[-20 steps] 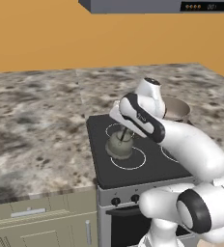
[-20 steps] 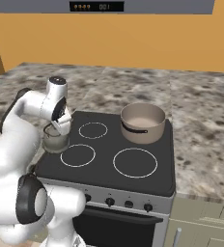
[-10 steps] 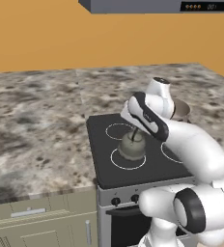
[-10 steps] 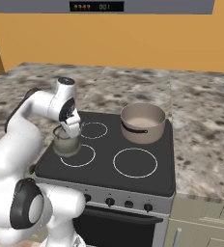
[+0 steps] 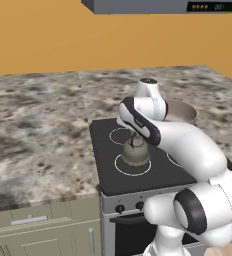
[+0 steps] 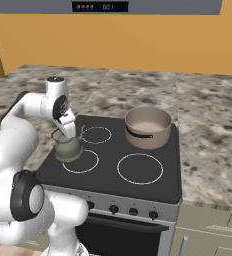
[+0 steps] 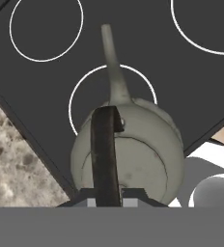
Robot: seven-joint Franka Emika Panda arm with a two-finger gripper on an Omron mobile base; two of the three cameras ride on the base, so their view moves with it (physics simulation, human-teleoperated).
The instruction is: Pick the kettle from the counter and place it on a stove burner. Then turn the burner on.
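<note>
Item 1: my pincer [image 7: 106, 200]. Clamped tight on the thin dark arched handle of the kettle [image 5: 136, 151], fingers nearly together w/ the wire between them. In hand view the handle runs straight up from between my tips over the lid.

Item 2: kettle. Squat, grey-green, spout pointing away from my hand. Hangs under the pincer over the front-left stove burner [image 6: 81, 162], the white ring nearest the cooktop's front-left corner. Whether the base touches the glass: can't tell.

Item 3: cooktop [image 6: 113, 177]. Black glass, set in the counter [image 5: 38, 130], approx. mid-span; speckled stone on both sides.

Item 4: tan pot [image 6: 148, 126]. Sits on back-right ring, well apart from the kettle.

Item 5: knobs [image 6: 123, 210]. Row along the stove front, below the cooktop edge.
</note>
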